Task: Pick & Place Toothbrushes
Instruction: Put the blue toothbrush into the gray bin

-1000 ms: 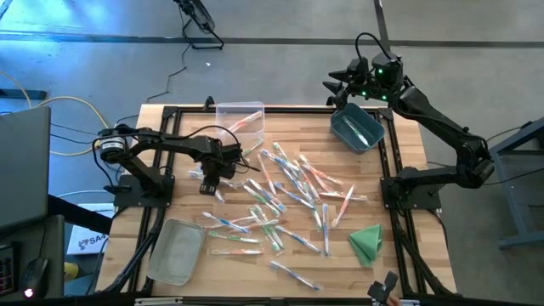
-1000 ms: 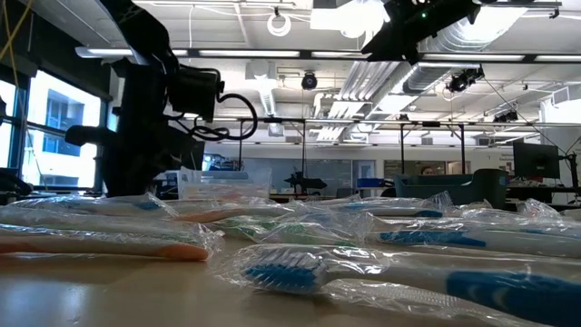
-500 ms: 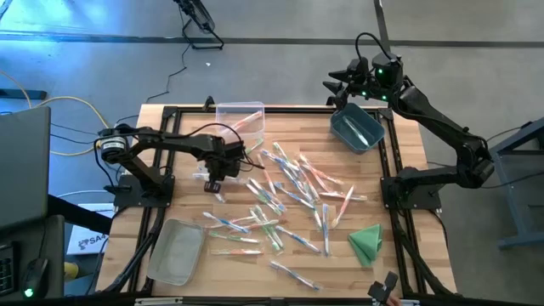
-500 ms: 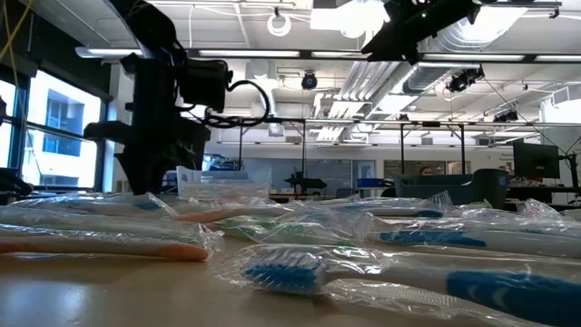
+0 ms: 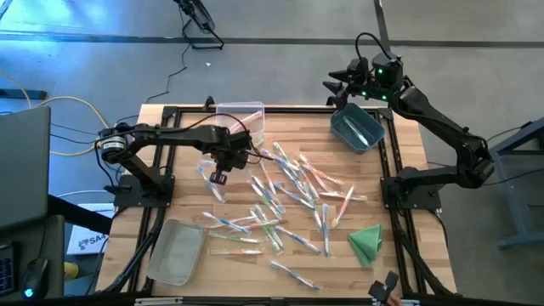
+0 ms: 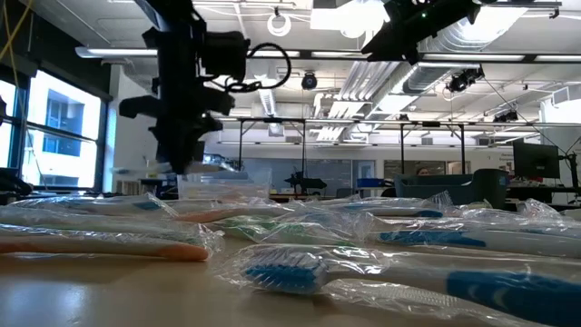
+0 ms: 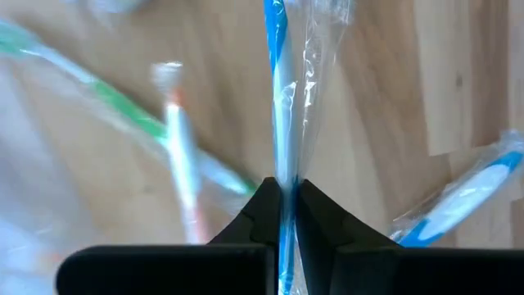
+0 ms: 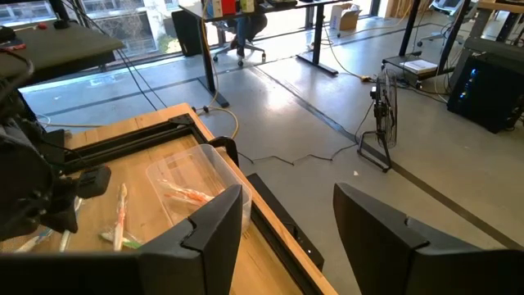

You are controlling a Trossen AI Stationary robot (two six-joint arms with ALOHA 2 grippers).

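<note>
One blue toothbrush [image 7: 278,123] pinched in left hand [image 7: 282,205], now lifted off counter [image 5: 408,263] | right hand [image 8: 282,221] spread | bins: three.

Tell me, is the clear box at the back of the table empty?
Not empty. The right wrist view shows the clear box with a few orange toothbrushes lying inside. The exact count cannot be told.

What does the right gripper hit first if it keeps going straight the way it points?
Probably nothing on the table. The right gripper, fingers open, points past the clear bin and the table edge toward bare floor. Depth is hard to judge.
</note>
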